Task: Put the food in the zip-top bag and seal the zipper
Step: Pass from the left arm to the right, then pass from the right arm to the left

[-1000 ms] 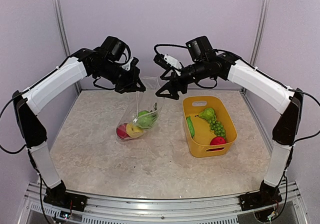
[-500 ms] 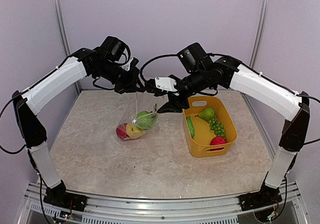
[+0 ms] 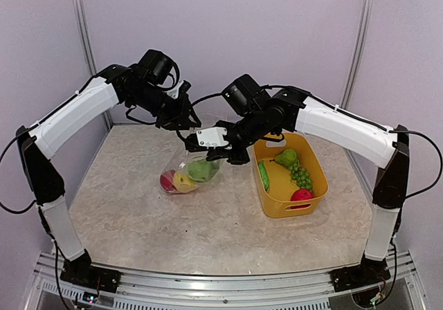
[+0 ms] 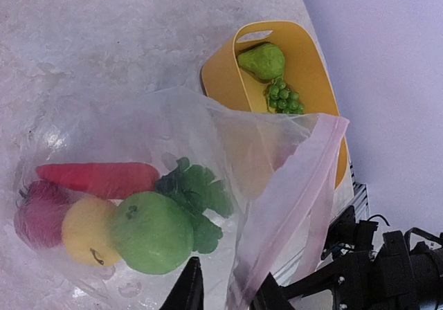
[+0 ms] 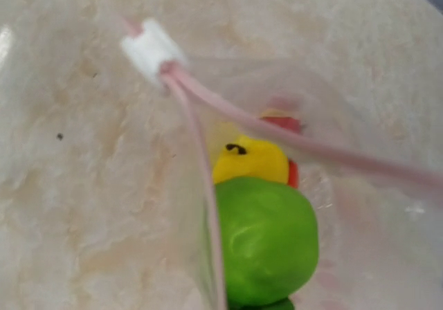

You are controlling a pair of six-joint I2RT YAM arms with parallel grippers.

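The clear zip-top bag [image 3: 188,174] hangs slumped on the table with a green round fruit [image 4: 149,230], a yellow one [image 4: 86,230], a dark red one [image 4: 38,213], a red pepper [image 4: 97,178] and a leafy green inside. Its pink zipper [image 5: 201,158] is parted, the white slider [image 5: 149,47] at one end. My left gripper [image 4: 228,272] is open, with the bag's mouth edge lying loosely between its fingers. My right gripper [image 3: 195,145] is at the bag's mouth, shut on that edge; its fingers are hidden in its wrist view.
A yellow basket [image 3: 287,206] stands right of the bag, holding a cucumber [image 3: 264,175], a green pear [image 3: 286,158], green grapes [image 3: 301,177] and a red round fruit [image 3: 301,194]. Both arms meet above the bag. Walls and frame posts close the back.
My right arm moved down to the bag's mouth and shut there. My left gripper's jaws parted from the bag's edge. The bag sagged a little lower.
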